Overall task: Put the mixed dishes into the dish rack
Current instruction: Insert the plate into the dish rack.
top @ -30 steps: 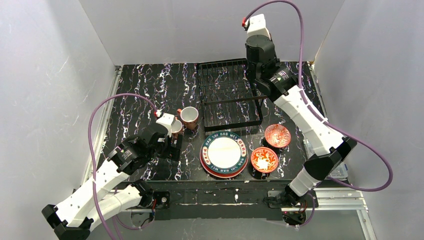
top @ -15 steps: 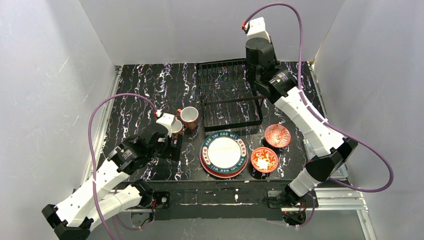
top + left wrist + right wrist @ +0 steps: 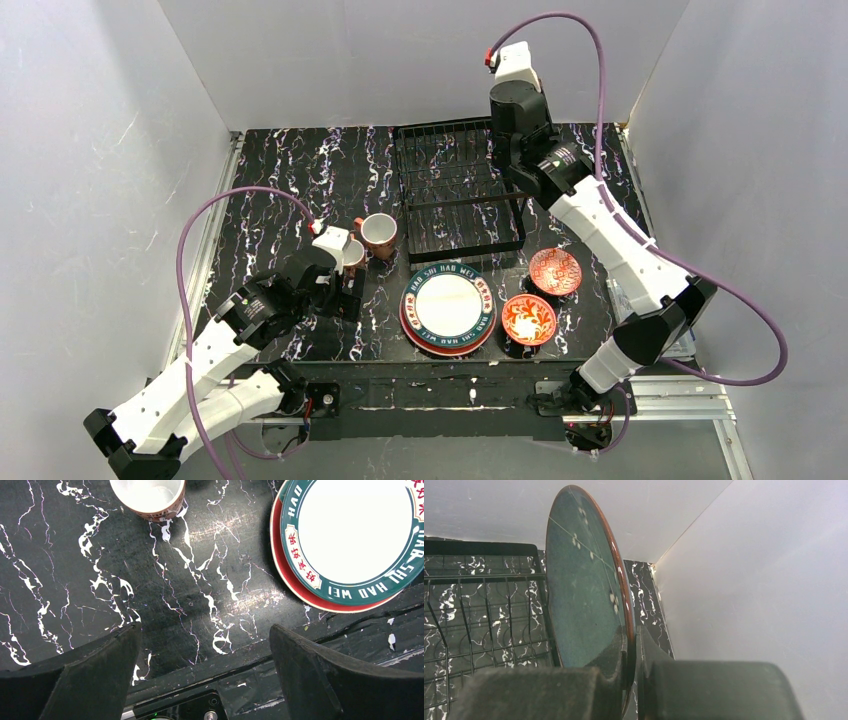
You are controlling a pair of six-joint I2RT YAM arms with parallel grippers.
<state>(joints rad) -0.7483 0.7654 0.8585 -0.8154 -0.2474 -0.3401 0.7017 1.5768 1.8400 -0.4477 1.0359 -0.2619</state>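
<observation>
Counter (image 3: 300, 180): black, white-veined, carries everything.

Dish rack (image 3: 440, 170): far centre of the counter, no dish in it yet. The right wrist view shows its grid base and low wire hoops.

Dark teal plate (image 3: 584, 595): the right arm holds it on edge, near upright with a slight lean, over the rack's far right corner. It hangs above the wires, apart from them. The right fingers (image 3: 614, 650) are closed on its lower rim in a thin pinch.

Step in hand, as I judge it: seat this plate in a slot.
- Line the rim up with a gap between two uprights before lowering.
- Keep the plate's face parallel to the wires.
- Descend straight and slow. A rim riding a wire could twist the plate in so narrow a grip.
- Release only once the rim rests on the base and the wires brace it.

Plate stack (image 3: 448, 306): near centre, just in front of the rack. The top plate is white with a teal rim, and a red one lies beneath.

Far bowl (image 3: 555, 271) and near bowl (image 3: 528, 319): right of the stack.

Open mug (image 3: 379, 234): left of the rack. Second mug (image 3: 352, 255): partly hidden by the left wrist.

Left fingers (image 3: 100, 665): spread wide and holding nothing, above bare counter between mug and stack.
</observation>
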